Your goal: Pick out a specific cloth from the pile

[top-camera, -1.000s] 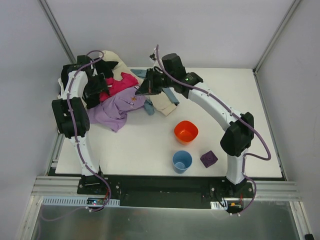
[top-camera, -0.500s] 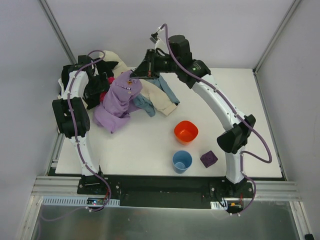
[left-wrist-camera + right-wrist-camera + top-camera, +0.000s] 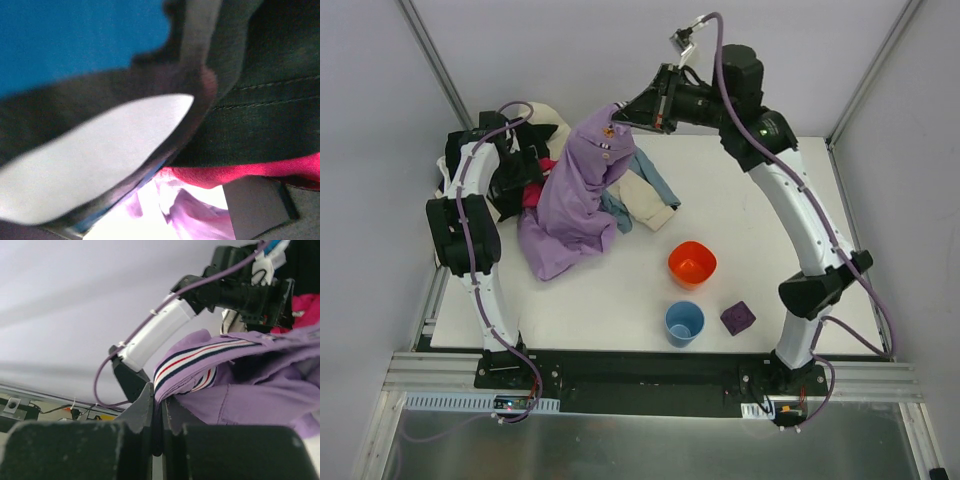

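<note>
- The right claw point(image 3: 620, 118) was raised above the table's point(image 3: 770, 200) far left part, its jaws pressed together on the cloth point(image 3: 575, 195).
- In the right wrist view the fingers point(image 3: 145, 407) pinched the cloth's edge just beside a trim point(image 3: 200, 357) striped in red, white and navy.
- The cloth hung from that grip as a long lavender drape, and its lower end lay on the table just beside the pile point(image 3: 542, 140).
- A small emblem point(image 3: 608, 130) showed near the cloth's top. It was too small to read, and no other writing could be made out.
- The left claw point(image 3: 523, 178) sat low in the pile among black fabric. It stood wide open and held nothing.
- The left wrist view was blurred. It showed black fabric point(image 3: 270, 75), a magenta cloth point(image 3: 215, 175) and a patch of lavender below them.
- A grey-blue cloth point(image 3: 618, 212) and a cream cloth point(image 3: 645, 200) lay right of the drape.
- An orange bowl point(image 3: 692, 264), a blue cup point(image 3: 684, 323) and a purple block point(image 3: 737, 318) stood nearer the arms, well apart from the pile.
</note>
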`<move>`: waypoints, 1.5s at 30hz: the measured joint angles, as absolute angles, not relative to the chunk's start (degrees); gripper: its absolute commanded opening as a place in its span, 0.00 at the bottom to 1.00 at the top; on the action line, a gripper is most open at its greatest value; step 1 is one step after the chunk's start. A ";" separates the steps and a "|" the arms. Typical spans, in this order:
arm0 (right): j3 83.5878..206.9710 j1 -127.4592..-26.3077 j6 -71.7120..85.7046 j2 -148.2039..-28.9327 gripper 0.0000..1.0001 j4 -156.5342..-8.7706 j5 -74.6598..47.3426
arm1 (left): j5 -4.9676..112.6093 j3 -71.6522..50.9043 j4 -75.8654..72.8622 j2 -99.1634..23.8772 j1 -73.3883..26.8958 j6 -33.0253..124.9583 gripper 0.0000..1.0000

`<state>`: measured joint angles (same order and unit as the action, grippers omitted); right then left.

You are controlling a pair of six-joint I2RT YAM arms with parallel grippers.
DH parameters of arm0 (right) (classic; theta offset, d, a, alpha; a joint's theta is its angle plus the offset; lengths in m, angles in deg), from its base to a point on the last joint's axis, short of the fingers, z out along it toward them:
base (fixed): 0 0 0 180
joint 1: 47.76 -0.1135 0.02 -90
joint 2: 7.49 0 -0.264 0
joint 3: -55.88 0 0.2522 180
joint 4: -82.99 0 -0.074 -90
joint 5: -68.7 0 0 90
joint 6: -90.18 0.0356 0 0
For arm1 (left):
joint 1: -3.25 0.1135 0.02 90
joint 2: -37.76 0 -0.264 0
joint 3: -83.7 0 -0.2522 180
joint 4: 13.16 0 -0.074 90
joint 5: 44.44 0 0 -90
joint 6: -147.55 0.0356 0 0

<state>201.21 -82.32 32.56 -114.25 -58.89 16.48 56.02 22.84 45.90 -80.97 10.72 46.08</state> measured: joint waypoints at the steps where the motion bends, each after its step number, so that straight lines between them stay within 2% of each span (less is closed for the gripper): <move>1: 201.21 -82.19 32.58 -112.96 0.01 -59.02 16.48 | 56.08 22.77 45.88 -80.91 10.72 46.08 0.92; 13: 205.37 -81.41 34.05 -103.91 0.01 -63.33 16.44 | 57.20 22.21 44.35 -78.37 10.70 46.08 0.93; 23: 205.43 -74.74 34.09 -101.07 0.01 -63.78 12.66 | 57.29 21.55 44.31 -78.37 9.60 46.21 0.93; 45: 205.80 -46.11 41.37 -100.52 0.01 -67.00 9.79 | 56.85 20.81 44.02 -78.37 8.82 46.41 0.93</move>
